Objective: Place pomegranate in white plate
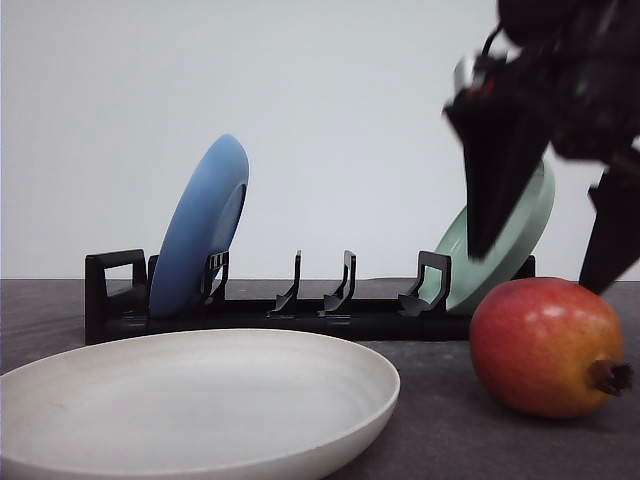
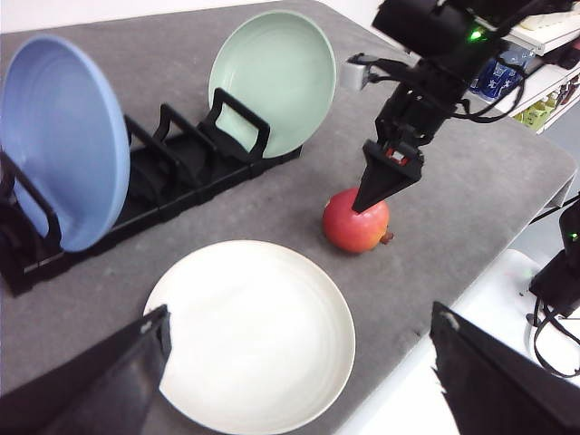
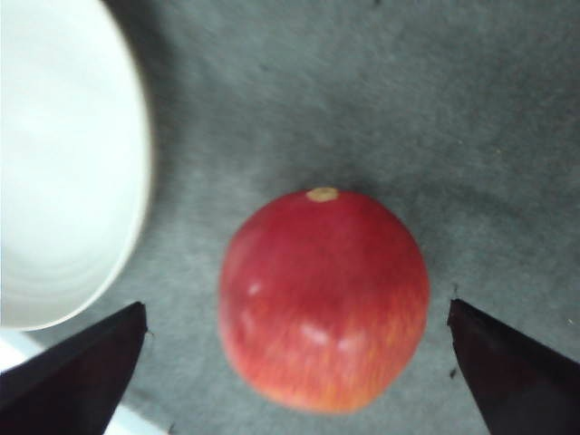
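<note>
The right claw (image 1: 545,270) hangs spread wide over the pomegranate (image 1: 546,346), one finger at each side, not touching it. In the right wrist view the fruit (image 3: 323,299) sits centred between the two dark fingertips (image 3: 72,376), with the white plate (image 3: 63,163) curving in at the upper left. The left wrist view adds the wider layout: the pomegranate (image 2: 356,221) rests on the grey tabletop (image 2: 453,190) just beside the white plate (image 2: 258,335), and behind them a black rack (image 2: 172,172) holds a blue plate (image 2: 59,149) and a mint-green plate (image 2: 276,77). The left claw (image 2: 299,381) is spread too, its fingers at the lower corners, holding nothing.
</note>
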`<state>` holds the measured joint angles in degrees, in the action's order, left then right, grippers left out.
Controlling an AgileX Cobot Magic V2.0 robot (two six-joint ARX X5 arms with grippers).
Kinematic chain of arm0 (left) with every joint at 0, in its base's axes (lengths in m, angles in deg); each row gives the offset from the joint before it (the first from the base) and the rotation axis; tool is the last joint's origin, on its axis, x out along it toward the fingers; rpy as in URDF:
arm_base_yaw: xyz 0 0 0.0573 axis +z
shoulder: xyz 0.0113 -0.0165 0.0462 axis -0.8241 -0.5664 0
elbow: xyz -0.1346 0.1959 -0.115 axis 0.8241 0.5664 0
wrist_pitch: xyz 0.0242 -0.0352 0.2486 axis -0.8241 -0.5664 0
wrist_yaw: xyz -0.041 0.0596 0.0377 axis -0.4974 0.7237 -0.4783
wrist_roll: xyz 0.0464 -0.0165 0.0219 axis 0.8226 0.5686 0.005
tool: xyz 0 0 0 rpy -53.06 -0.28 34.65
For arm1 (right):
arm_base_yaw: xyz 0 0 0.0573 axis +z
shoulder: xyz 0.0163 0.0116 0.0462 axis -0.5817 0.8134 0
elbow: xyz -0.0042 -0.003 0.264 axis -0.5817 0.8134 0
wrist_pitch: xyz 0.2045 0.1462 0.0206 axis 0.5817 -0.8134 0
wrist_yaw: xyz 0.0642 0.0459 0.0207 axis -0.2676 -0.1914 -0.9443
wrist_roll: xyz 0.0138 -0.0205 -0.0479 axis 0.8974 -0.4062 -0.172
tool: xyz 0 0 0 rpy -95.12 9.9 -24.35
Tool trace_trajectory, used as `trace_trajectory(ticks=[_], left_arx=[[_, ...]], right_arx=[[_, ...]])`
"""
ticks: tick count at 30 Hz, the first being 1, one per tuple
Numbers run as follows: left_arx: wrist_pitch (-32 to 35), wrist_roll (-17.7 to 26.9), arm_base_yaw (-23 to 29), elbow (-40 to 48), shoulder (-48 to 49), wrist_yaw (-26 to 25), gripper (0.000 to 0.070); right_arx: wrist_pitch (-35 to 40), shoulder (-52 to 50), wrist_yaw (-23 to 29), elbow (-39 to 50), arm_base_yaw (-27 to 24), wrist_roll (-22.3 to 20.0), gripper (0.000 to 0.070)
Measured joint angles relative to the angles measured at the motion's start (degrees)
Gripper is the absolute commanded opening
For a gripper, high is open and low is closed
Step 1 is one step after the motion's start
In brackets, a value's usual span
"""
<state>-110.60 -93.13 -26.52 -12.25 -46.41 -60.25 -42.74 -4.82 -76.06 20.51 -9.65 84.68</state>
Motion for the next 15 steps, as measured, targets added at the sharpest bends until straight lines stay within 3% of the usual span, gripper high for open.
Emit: trace_trajectory(ticks=[12, 15], left_arx=[[-3.8, -5.4, 0.0, 2.3, 6.3, 0.0, 0.0556], [-4.1, -5.6, 0.0, 2.3, 6.3, 0.0, 0.0556]], right_arx=[[1.0, 7.5, 1.1, 0.0, 1.8, -0.1, 0.0687], [0.8, 7.9, 1.1, 0.0, 1.9, -0.1, 0.0573]])
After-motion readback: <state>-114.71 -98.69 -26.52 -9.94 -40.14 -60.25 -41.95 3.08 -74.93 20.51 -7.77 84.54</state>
